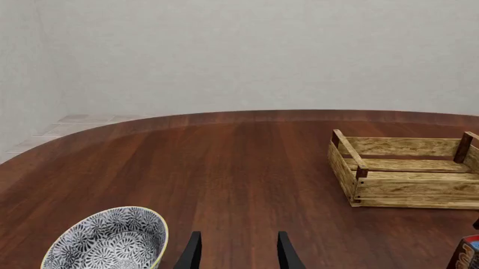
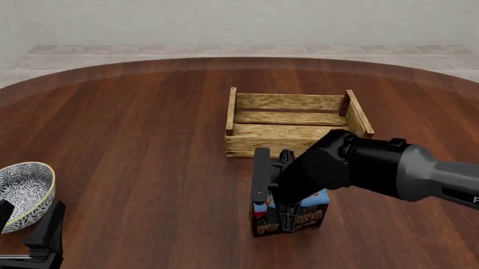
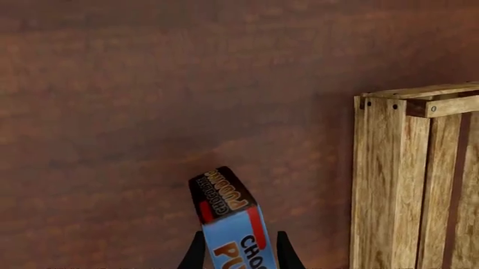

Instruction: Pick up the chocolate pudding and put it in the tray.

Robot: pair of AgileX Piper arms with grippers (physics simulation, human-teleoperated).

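Far left on the bench (image 2: 134, 168): white patterned bowl (image 2: 24, 193), parked near the front edge, well apart from the action and no part of the job. Just beside it, left pincer (image 1: 238, 253), low over bare wood with its two dark fingers spread and nothing between them; idle, probably kept clear so the other arm has room. Seen from that wrist, tray off to one side and a sliver of the carton at the frame's corner.

Centre, toward the far side: tray (image 2: 293, 124), a shallow slatted wooden crate with corner posts, open top facing up, nothing visible inside. Open top and low walls suit a drop from above.

Just in front of the tray, a little nearer the camera: chocolate pudding (image 2: 290, 216), blue face and orange lettering showing, still outside the crate and near its front wall. Clamped around it, right pincer (image 2: 274, 180), fingers on opposite sides of the narrow carton, confirmed in the right wrist view with the box (image 3: 233, 224) sitting between both fingertips. Grip across the thin dimension likely chosen because the fingers span it easily. Whether resting on the wood or raised slightly off it: cannot tell.

Remaining, by judgement: lift above the crate's wall, short carry forward, release inside.
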